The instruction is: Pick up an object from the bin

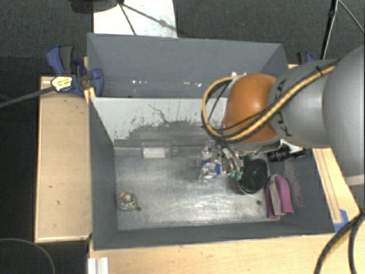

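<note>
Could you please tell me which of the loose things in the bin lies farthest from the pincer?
The small mottled lump in the bin's lower-left corner; the pale bar, black disc and purple piece all lie nearer the pincer.

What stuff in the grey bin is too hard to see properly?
Camera view:
- Small blue-and-white thing beside the tool: too small to name, partly hidden by the tool.
- Black round object: it is partly hidden by the tool.
- Small speckled lump in the grey metal bin's front-left corner: too small to identify.
</note>
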Robot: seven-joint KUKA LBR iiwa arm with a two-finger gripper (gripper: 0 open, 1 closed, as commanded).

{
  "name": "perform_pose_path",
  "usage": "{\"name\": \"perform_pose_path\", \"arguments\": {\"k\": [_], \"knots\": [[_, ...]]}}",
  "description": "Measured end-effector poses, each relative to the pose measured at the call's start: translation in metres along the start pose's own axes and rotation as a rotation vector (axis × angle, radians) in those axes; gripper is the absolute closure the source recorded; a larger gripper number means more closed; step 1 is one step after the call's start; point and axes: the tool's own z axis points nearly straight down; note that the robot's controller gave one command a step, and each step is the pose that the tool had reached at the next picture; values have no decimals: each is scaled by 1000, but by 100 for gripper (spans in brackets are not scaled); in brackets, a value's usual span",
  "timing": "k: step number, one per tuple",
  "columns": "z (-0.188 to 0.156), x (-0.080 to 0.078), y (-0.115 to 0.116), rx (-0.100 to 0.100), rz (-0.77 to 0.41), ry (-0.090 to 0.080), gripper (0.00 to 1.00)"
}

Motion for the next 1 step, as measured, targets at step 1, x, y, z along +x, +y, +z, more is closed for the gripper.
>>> {"name": "perform_pose_path", "arguments": {"k": [1], "knots": [[-50,-2,0,0,-3,-2,100]]}}
